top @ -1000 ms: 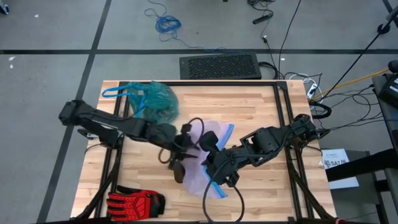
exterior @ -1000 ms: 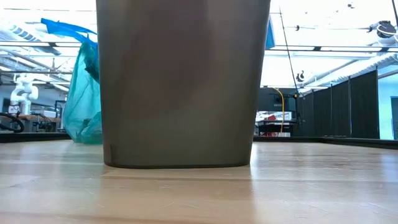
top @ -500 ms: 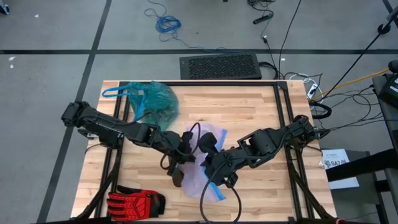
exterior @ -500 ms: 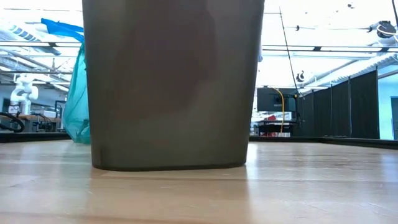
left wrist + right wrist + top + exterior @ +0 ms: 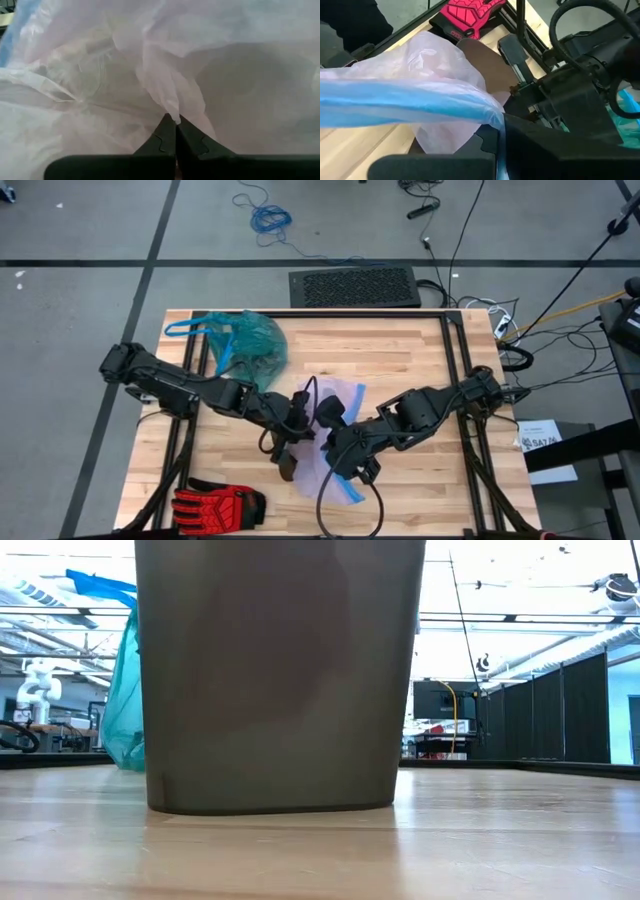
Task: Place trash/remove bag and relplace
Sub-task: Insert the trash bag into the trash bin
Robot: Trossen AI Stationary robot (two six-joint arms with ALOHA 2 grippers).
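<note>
At the middle of the wooden counter (image 5: 400, 360) stands a dark grey bin (image 5: 280, 675), and everything else is placed around it. From above, most of the bin is covered by a pale lilac bag (image 5: 335, 430) with a blue rim, draped over its mouth.

The left pincer (image 5: 175, 131) is at the bin's mouth, its fingers pressed together on a fold of the lilac film (the wrist view shows the plastic drawn to a point between the tips). The right pincer (image 5: 496, 137) is on the opposite side of the bin's mouth, fingers pressed together on the bag's blue rim, which runs as a taut band away from its tips.

The bag (image 5: 245, 340) of the task, teal-green with blue drawstring loops, lies bunched on the counter beyond the bin, toward the far left corner, well apart from both pincers; in the low view it shows beside the bin's left wall. The trash cannot be made out in any view.

A red-and-black glove (image 5: 215, 505) lies at the counter's near left edge, on the near side of the bin from the teal bag.
</note>
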